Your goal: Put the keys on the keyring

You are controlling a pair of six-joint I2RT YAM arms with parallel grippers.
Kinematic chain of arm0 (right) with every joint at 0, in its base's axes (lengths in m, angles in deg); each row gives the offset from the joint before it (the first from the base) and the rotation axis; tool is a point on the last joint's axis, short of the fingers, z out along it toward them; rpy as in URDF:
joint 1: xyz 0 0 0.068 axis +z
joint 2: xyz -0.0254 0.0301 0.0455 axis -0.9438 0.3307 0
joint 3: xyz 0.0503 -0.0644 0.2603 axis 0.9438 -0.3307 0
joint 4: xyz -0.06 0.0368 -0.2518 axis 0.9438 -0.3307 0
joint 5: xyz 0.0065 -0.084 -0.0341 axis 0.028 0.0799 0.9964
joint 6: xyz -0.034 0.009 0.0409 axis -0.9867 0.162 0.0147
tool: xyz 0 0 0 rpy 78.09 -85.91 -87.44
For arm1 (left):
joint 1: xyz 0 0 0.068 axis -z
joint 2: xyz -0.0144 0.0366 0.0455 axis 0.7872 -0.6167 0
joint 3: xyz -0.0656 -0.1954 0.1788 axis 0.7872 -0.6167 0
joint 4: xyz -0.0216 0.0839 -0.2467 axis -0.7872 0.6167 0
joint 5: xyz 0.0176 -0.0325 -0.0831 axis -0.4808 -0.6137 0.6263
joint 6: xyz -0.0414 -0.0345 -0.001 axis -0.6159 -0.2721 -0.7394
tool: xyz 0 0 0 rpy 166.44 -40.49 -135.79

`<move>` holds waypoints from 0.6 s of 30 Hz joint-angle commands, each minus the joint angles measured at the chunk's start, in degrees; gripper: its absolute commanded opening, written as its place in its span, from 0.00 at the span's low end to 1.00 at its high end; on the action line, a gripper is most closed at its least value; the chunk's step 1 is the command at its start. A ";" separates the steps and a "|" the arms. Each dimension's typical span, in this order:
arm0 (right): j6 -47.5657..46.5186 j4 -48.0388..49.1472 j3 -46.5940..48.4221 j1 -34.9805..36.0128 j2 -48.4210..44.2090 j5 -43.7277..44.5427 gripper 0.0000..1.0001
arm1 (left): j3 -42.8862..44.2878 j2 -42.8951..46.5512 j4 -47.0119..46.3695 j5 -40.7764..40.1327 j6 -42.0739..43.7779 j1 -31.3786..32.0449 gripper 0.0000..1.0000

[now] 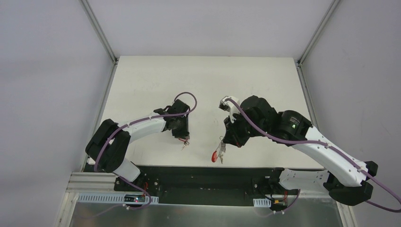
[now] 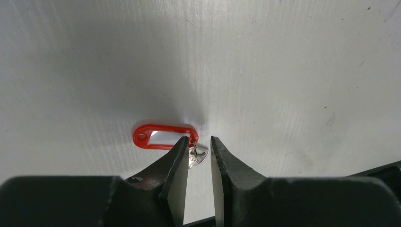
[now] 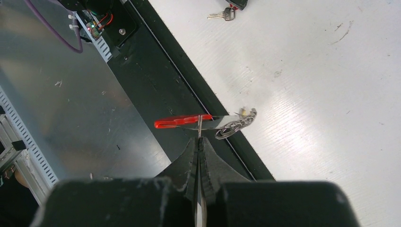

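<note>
Silver metal and tied to a red tag [image 2: 163,136], a loose key [image 2: 197,155] is seen lying flat on the white surface [image 2: 283,71], low in the centre of the left wrist view. It is straddled by the left gripper [image 2: 198,139], whose jaws are parted by a narrow gap and not yet clamped; one finger appears to touch the key's head.

In the middle of the right wrist view, the right gripper [image 3: 199,141] is pinched fully together on the thin wire of the keyring [image 3: 199,124]. A red tag [image 3: 182,121] and a small cluster of what appear to be keys [image 3: 239,120] hang from it over the surface's near edge.

Trouble could be expected from the flat key. It may be pushed sideways or squeezed out if the jaws are closed off-centre, or only the tag's small ring may be caught. With a weak pinch, it might be twisted loose when threading is attempted.
</note>
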 commanded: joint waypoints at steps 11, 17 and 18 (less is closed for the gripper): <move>1.07 2.26 -0.37 -0.83 -1.84 -1.66 0.00 | 2.22 -1.45 1.62 0.67 2.11 0.52 0.12; 1.42 2.51 -0.64 -0.93 -2.17 -1.94 0.00 | 3.04 -0.67 2.12 2.50 3.41 0.52 0.00; 1.47 2.53 -0.68 -0.88 -2.28 -1.93 0.00 | 3.38 0.11 2.57 2.58 3.75 0.52 0.00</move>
